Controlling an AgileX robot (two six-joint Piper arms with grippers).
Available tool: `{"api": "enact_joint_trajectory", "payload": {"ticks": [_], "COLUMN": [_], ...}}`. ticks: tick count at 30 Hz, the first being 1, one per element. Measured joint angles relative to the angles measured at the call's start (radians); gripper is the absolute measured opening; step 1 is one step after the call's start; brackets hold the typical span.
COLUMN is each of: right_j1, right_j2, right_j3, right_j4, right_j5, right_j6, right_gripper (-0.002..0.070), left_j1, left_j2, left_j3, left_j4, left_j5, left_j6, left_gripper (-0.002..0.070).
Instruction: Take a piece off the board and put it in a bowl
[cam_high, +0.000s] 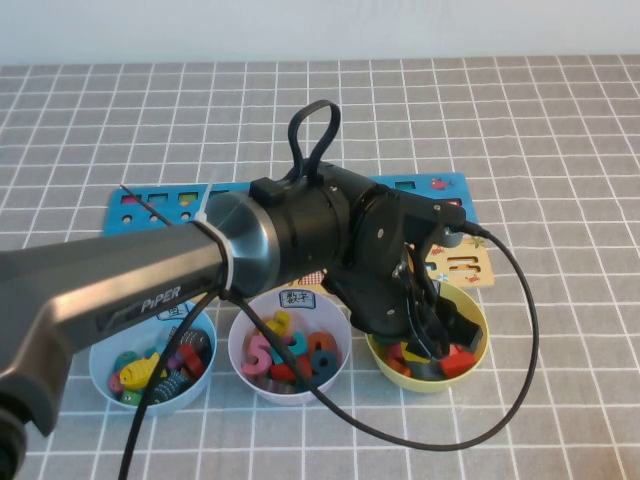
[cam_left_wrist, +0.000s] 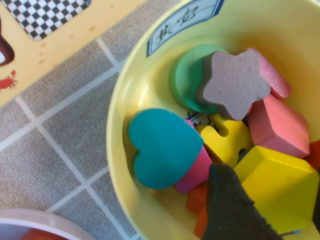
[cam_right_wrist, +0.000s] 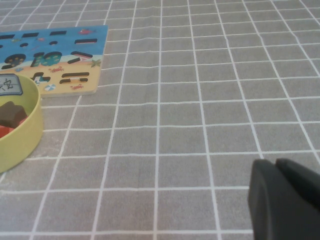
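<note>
My left gripper (cam_high: 440, 335) hangs down inside the yellow-green bowl (cam_high: 478, 300), which stands in front of the right end of the blue board (cam_high: 445, 185). In the left wrist view the gripper (cam_left_wrist: 270, 200) is shut on the yellow pentagon piece (cam_left_wrist: 280, 175), held low over the other blocks in the bowl (cam_left_wrist: 125, 100): a teal heart, a brown star, a green disc, and pink and red pieces. The board's tan strip (cam_left_wrist: 50, 50) lies just beyond the rim. My right gripper (cam_right_wrist: 275, 162) is shut and empty, low over the grey cloth to the right of the bowl (cam_right_wrist: 20, 135) and the board (cam_right_wrist: 55, 55).
A pale pink bowl (cam_high: 240, 335) of number pieces and a light blue bowl (cam_high: 100, 375) of fish stand in a row left of the yellow-green one. The left arm and its black cable (cam_high: 520, 330) cover much of the board's middle. Grey checked cloth spreads all around.
</note>
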Motion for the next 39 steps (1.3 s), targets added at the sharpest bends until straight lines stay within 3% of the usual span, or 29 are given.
{"api": "enact_joint_trajectory", "payload": {"ticks": [8, 18, 26, 29, 33, 35, 39], "right_j1": [0.000, 0.000, 0.000, 0.000, 0.000, 0.000, 0.000], "right_j2": [0.000, 0.000, 0.000, 0.000, 0.000, 0.000, 0.000], "right_j3": [0.000, 0.000, 0.000, 0.000, 0.000, 0.000, 0.000], "right_j4": [0.000, 0.000, 0.000, 0.000, 0.000, 0.000, 0.000], "right_j5": [0.000, 0.000, 0.000, 0.000, 0.000, 0.000, 0.000], "right_j6": [0.000, 0.000, 0.000, 0.000, 0.000, 0.000, 0.000], "right_gripper": [-0.0017, -0.0017, -0.0017, -0.0017, -0.0017, -0.0017, -0.0017], "left_j1": [0.000, 0.000, 0.000, 0.000, 0.000, 0.000, 0.000], "left_j2": [0.018, 0.018, -0.058, -0.113, -0.229, -0.309, -0.465], "left_j3": [-0.002, -0.002, 0.006, 0.061, 0.188, 0.249, 0.371], "left_j4": [0.000, 0.001, 0.013, 0.073, 0.192, 0.235, 0.306], "left_j5": [-0.009, -0.016, -0.003, -0.039, -0.114, -0.151, -0.219], "left_j6": [0.000, 0.000, 0.011, 0.015, 0.015, 0.015, -0.035], "left_gripper": [0.0318, 0.0452, 0.0457, 0.0381, 0.0140, 0.0064, 0.0013]}}
